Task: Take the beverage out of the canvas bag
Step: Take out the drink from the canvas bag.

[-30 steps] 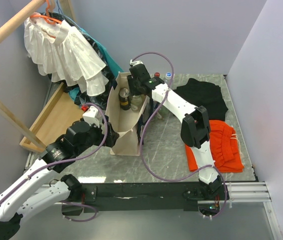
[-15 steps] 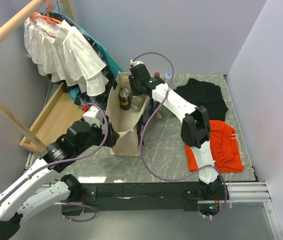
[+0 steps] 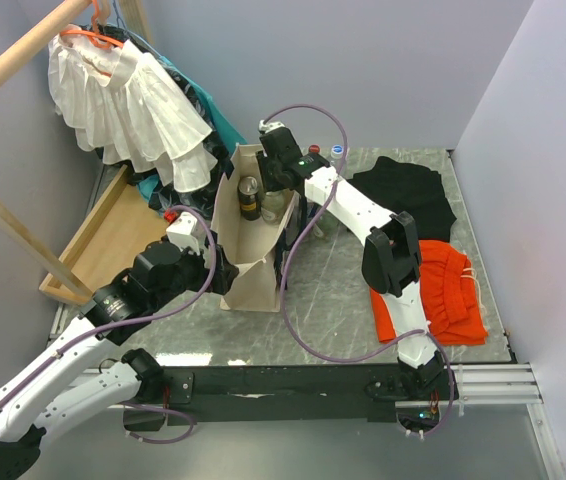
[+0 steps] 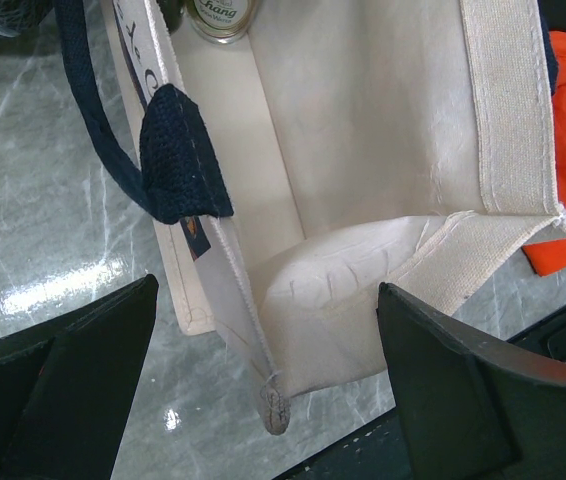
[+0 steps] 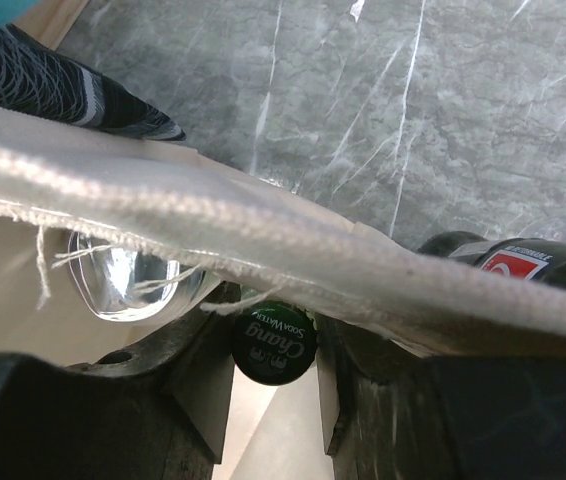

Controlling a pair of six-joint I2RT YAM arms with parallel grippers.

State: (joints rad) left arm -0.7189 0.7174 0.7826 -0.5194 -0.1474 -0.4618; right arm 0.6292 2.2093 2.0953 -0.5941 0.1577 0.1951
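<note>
Peering in, we find right fingers (image 5: 203,385) clamped on the green-capped bottle (image 5: 274,348) under the canvas bag (image 5: 293,235) rim, left fingers (image 4: 73,380) apart, bag's near end framed between.

The canvas bag (image 4: 363,130) is matt cream cloth, coarse weave, with frayed threads at the rim (its navy strap (image 4: 178,160) looks like chunkier webbing). The tabletop (image 4: 33,200) is glossy grey marble-look stone. The beverage cap (image 5: 274,352) is smooth, shiny green metal.

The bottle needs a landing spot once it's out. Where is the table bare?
Bare marble lies between the canvas bag and the orange cloth, toward the near rail. The far right is crowded by the black cloth.
</note>
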